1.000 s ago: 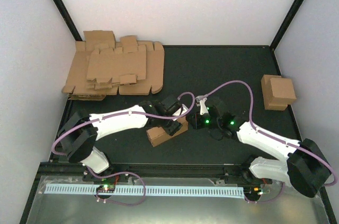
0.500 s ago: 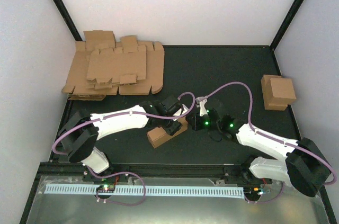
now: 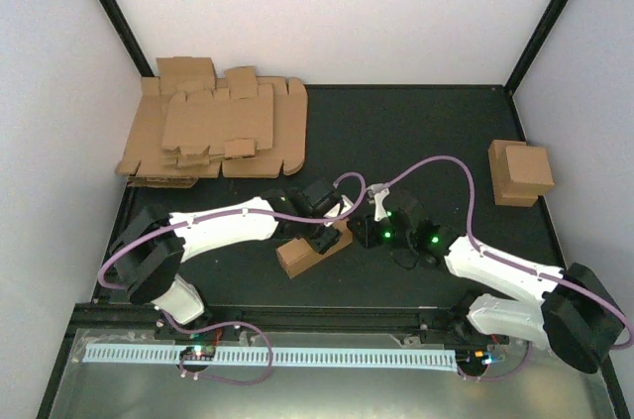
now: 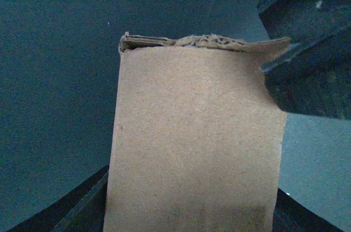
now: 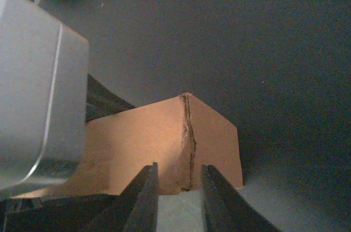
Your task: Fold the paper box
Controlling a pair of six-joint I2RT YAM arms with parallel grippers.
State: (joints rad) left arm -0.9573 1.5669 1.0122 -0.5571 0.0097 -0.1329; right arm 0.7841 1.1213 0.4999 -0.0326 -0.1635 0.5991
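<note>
The paper box [image 3: 297, 257] is a small brown cardboard box lying on the black table near the middle front. My left gripper [image 3: 319, 241] is shut on it. In the left wrist view a cardboard panel of the box [image 4: 197, 144] fills the space between the dark fingers [image 4: 82, 205], and its far edge is rough and crumpled. My right gripper [image 3: 359, 231] sits just right of the box. In the right wrist view the right gripper [image 5: 178, 176] is open by a narrow gap, facing the box's corner seam [image 5: 189, 144], with nothing pinched.
A pile of flat brown cardboard blanks [image 3: 213, 132] lies at the back left. A folded brown box [image 3: 520, 171] stands at the right edge of the table. The left arm's grey body [image 5: 38, 84] crowds the left of the right wrist view.
The right gripper's jaws have parted a little, and the right arm has drawn slightly right, away from the box. The left gripper keeps its hold; the box has barely shifted.
</note>
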